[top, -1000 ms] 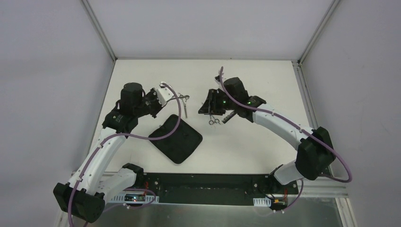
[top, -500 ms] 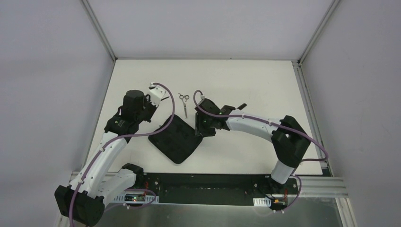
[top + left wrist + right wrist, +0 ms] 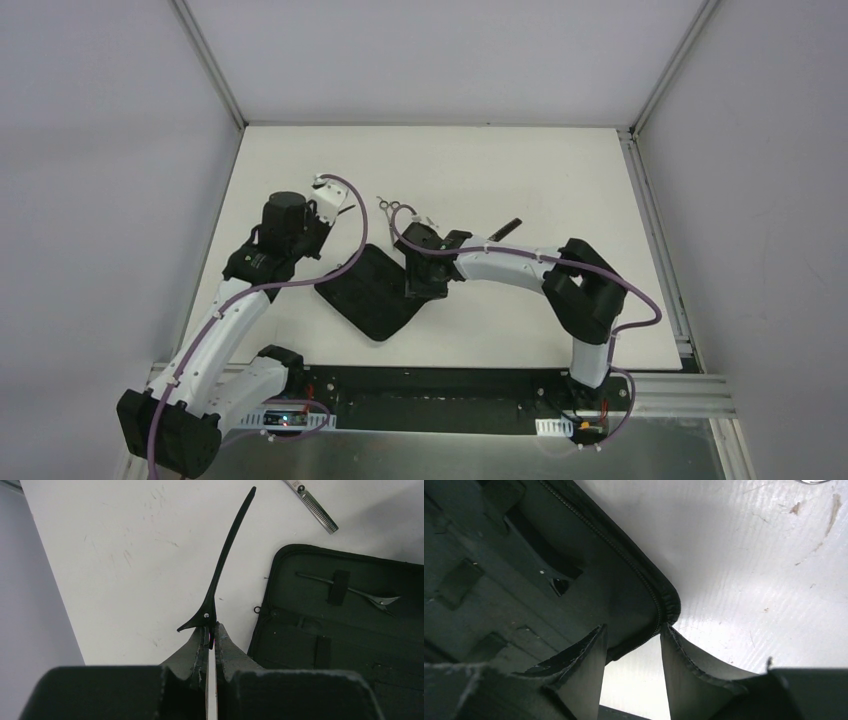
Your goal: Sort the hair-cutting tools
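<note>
Your right gripper (image 3: pixel 631 632) has moved over to the case (image 3: pixel 663 602), fingers spread at its corner. Your left gripper (image 3: pixel 211 630) pinches the clip (image 3: pixel 226 555), probably next to go in.

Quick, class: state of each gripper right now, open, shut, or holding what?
Left gripper: shut on the black clip.
Right gripper: open, fingers either side of the case edge.

So the right tool (image 3: pixel 418 283) is down on the right corner of the black zip case (image 3: pixel 365 295). Farther back, the silver scissors (image 3: pixel 394 208) lie on the white surface (image 3: pixel 560 170), and a dark clip (image 3: pixel 346 211) pokes out of the left tool (image 3: pixel 335 207).
</note>
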`<state>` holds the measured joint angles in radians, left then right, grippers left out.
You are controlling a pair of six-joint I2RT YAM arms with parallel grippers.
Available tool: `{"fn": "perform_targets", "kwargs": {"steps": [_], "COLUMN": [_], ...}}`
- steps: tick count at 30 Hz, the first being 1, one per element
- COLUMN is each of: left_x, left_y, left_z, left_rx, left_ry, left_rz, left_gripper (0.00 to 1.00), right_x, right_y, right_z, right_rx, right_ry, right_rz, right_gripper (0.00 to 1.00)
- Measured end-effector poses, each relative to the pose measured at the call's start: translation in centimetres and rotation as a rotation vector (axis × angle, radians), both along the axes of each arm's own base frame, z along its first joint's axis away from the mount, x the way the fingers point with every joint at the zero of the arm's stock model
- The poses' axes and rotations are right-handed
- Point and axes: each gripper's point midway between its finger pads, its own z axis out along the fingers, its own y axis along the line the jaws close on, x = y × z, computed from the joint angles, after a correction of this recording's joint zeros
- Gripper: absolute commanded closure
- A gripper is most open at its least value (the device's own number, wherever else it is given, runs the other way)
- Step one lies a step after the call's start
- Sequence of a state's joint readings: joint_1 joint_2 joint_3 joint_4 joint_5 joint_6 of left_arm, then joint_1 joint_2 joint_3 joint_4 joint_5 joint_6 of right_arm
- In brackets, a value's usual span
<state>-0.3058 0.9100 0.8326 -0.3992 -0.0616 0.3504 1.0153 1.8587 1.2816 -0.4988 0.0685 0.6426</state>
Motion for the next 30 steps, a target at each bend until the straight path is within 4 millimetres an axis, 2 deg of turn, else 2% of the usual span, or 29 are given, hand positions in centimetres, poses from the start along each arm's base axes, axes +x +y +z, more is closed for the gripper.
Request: {"fn": "perform_targets", "kwargs": {"steps": [2,6,11,14,18,26,30], "left_x": [0.0,-0.2,-0.3,-0.6,-1.4,-3.9,-5.3], "left_y": [0.0,0.0,-0.1,-0.5,-1.4,-4.9,-6.8], "left_z": [-0.2,-0.6,-0.1,0.4,0.6,-0.8,-1.9], "left_rx": [-0.001,0.001,-0.007,-0.024,-0.054,-0.108,-0.134], "left_ry": [0.003,0.011,-0.007,-0.024,-0.032,0.050,0.116], "left_rz": [0.001,-0.001,-0.008,-0.033,-0.101,-0.350,-0.452], "left_gripper": [1.00,1.00,1.00,1.00,1.00,1.00,1.00], "right_x": [0.0,-0.2,0.1,0.3,1.1,4.3,5.7], "right_y": [-0.3,-1.6,-2.1,-2.5,-4.7,-12.3,-14.0], "right_z": [-0.5,-1.7,-1.7,-1.7,-1.6,-0.2,0.7], "right_rx": [-0.016,-0.063,-0.066,-0.069,-0.095,-0.209,-0.233], "right_ry": [-0.001,-0.006,-0.033,-0.054,-0.084,-0.167,-0.214], "right_rz": [-0.004,-0.014,-0.008,0.026,0.083,0.180,0.224], "right_gripper": [0.59,0.76,0.94,1.00,1.00,1.00,1.00]}}
